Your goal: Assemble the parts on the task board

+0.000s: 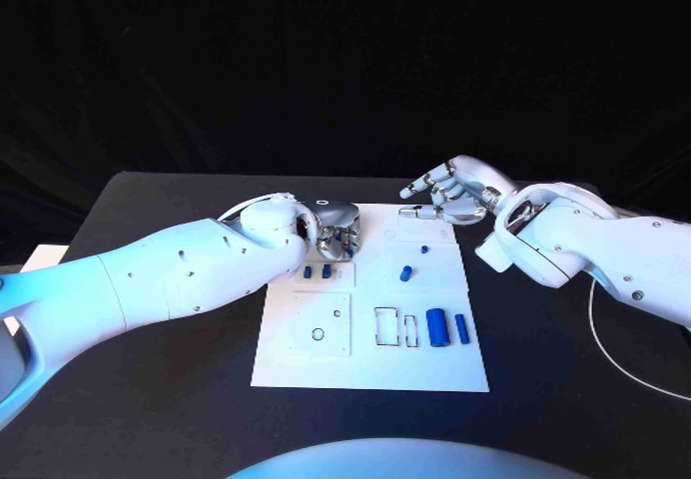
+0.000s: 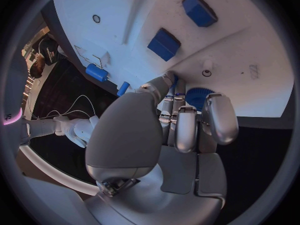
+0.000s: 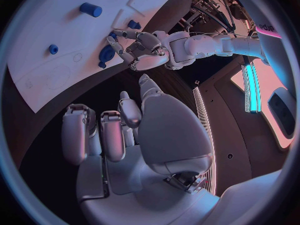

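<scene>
The white task board (image 1: 367,369) lies mid-table. My left hand (image 1: 335,228) hangs over its far left corner, fingers curled round a blue round part (image 2: 199,96), also seen as the blue round part (image 3: 105,55) at those fingertips on the board (image 3: 37,45). My right hand (image 1: 453,195) hovers at the board's far right corner, fingers loosely bent and apart, holding nothing. Two small blue blocks (image 1: 319,270) lie just near of the left hand. A small blue peg (image 1: 406,271) lies mid-board. Two longer blue pieces (image 1: 448,327) lie at the near right.
The board has a square plate (image 1: 320,321) at the near left and narrow rectangular slots (image 1: 391,326) beside the long pieces. A white cable (image 1: 605,329) loops on the black table to the right. A pale object (image 1: 43,257) sits at the table's left edge.
</scene>
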Robot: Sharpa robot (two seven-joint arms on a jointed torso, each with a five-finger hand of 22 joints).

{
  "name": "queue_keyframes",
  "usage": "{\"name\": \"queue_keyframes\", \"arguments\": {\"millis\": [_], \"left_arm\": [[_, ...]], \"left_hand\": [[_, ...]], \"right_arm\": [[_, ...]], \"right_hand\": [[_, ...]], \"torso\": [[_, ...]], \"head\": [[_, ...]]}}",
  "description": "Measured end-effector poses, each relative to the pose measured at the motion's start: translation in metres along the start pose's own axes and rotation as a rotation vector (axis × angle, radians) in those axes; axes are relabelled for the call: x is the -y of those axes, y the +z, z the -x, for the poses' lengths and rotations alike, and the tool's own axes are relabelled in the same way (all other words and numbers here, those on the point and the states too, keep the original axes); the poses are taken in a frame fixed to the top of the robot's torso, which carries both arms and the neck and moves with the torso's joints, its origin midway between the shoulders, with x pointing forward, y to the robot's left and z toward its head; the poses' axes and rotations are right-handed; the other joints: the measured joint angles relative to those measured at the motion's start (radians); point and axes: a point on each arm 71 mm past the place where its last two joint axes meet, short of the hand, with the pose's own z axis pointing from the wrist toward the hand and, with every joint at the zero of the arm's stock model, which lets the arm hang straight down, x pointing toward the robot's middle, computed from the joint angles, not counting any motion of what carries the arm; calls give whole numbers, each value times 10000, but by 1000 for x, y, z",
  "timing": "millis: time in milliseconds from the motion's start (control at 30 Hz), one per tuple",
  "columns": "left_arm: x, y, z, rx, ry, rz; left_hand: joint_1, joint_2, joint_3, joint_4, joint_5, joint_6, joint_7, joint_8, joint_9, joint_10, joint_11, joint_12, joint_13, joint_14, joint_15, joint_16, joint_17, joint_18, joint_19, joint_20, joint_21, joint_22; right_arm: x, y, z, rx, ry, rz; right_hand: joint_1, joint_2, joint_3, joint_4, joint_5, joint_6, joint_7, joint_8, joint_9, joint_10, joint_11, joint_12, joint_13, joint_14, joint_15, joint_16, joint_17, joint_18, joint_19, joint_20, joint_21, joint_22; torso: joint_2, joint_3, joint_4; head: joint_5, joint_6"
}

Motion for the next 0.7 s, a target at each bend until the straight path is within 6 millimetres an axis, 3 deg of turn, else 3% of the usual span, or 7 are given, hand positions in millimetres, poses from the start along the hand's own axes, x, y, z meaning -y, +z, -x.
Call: {"name": "queue_keyframes", "arguments": {"millis": [400,700], "left_arm": [[-6,-8,4,438,-257,46],[-15,-27,18,1045,-785,55]], "left_hand": [[-284,-17,588,-404,4,97,-7,-113,-32,54,54,-242,3,0,0,0,-36,1,0,0,38,91],[-366,-99,836,-651,4,187,83,-142,-49,126,125,-330,5,0,0,46,-47,0,0,0,89,152]], "right_arm": [[0,0,0,0,1,8],[0,0,0,5,0,9]], "right_hand": [[0,0,0,0,0,0,0,0,0,0,0,0,0,0,0,0,-1,0,0,0,0,0],[0,0,0,0,0,0,0,0,0,0,0,0,1,0,0,0,-2,0,0,0,0,0]], "torso": [[-6,0,-2],[-21,-2,21]], "head": [[-46,13],[-62,47]]}}
